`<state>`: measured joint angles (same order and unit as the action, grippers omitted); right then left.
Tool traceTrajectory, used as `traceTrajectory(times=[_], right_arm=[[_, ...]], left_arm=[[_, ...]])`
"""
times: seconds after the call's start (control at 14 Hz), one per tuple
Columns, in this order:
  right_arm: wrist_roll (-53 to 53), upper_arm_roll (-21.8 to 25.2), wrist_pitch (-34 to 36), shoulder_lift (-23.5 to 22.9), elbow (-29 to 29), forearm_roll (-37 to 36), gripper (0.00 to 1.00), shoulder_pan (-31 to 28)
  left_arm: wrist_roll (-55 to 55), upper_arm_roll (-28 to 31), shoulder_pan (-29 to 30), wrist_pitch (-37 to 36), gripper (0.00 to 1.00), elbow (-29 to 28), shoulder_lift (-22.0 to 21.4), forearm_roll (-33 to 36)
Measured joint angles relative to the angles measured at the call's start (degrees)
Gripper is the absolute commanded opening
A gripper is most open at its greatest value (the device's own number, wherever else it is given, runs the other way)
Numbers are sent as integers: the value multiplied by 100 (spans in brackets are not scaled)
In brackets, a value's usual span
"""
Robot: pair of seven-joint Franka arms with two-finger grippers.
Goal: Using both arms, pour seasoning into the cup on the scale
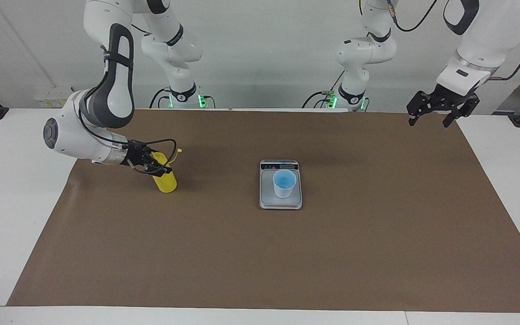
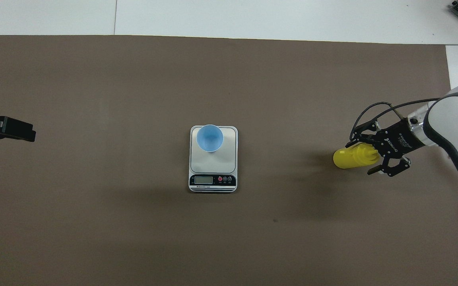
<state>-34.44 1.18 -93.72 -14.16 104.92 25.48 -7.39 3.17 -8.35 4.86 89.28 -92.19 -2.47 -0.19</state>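
Right gripper is open around the upper part of the seasoning, hiding its nozzle; the smooth yellow bottle tilts, base on the brown mat toward the right arm's end. The tapered blue cup stands on the flat grey scale at mid-table. Left gripper waits over the mat's side edge, jaws released, partly cut off overhead.

From my station, the right gripper covers the nozzle top of the bright yellow plastic squeeze bottle, and I cannot tell whether its base touches the brown surface. Overhead, the picture's edge cuts off the left gripper. The flat silver-grey kitchen scale's display is too small to read.
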Motion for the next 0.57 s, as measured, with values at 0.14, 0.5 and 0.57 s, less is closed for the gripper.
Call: traceTrajectory(times=[0.14,0.5,0.57], right_arm=[[169,3,-139,137,-15,-265,100,0],[1290,-34,-815,497,-160,-769,100,40],[1406,-57,-864,561,-228,-907,100,101]], left_arm=[[0,0,0,0,100,3,0,0],[15,6,0,0,100,4,0,0],[18,6,0,0,100,4,0,0]])
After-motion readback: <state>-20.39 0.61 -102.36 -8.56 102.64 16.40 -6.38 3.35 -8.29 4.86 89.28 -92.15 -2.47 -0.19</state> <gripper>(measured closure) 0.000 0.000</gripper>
